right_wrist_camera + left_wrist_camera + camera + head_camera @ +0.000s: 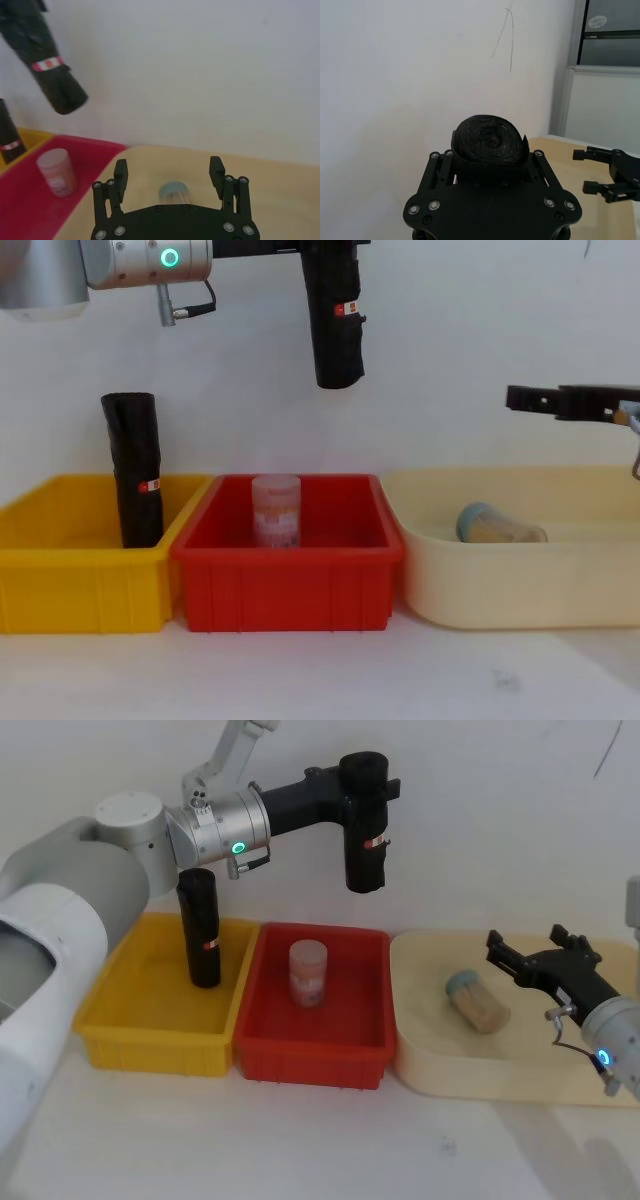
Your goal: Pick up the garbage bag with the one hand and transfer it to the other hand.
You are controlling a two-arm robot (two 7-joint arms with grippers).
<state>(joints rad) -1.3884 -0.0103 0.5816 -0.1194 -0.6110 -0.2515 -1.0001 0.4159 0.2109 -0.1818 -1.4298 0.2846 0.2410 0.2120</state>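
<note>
Jaws of the left hand [366, 782] clamp the garbage bag [365, 850] near its top, high over the red bin [310, 1065], and it looks a light, slick, squashy roll, so the right hand [527, 948], jaws spread above the beige tray [450, 1072], should pinch its free lower half.

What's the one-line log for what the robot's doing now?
left gripper: shut on garbage bag, raised upright | right gripper: open, over cream tray | handover: not yet

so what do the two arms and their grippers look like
Both are silver-grey with long slim black two-finger grippers. The left arm has a green glowing ring behind the left gripper; the right arm has a blue glowing ring and thin grey cable behind the right gripper.
</note>
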